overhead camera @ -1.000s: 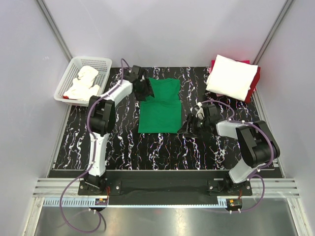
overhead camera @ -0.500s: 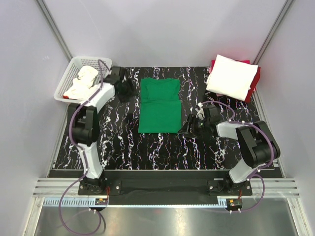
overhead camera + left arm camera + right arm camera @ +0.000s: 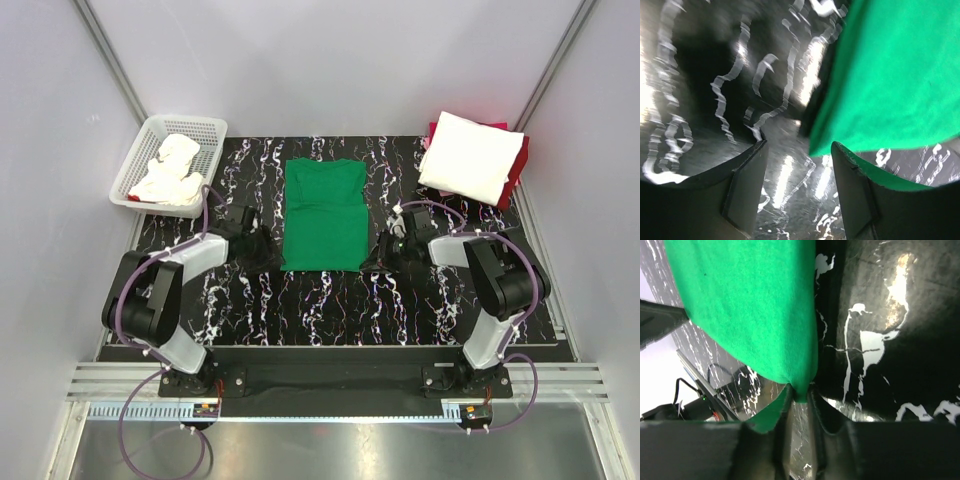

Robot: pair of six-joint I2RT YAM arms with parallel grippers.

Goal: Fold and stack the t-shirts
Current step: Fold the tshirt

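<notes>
The green t-shirt (image 3: pixel 323 215) is lying folded at the middle of the table (image 3: pixel 330 305). The right gripper (image 3: pixel 799 395) is pinching its near right corner, jaws clamped on the cloth. The left gripper (image 3: pixel 799 150) is straddling the near left corner, jaws apart. A white t-shirt (image 3: pixel 470 155) is resting on a red t-shirt (image 3: pixel 518 175) at the far right corner.

Evenly bright overhead; wrist views blurred, glare on tabletop (image 3: pixel 785 170).
</notes>
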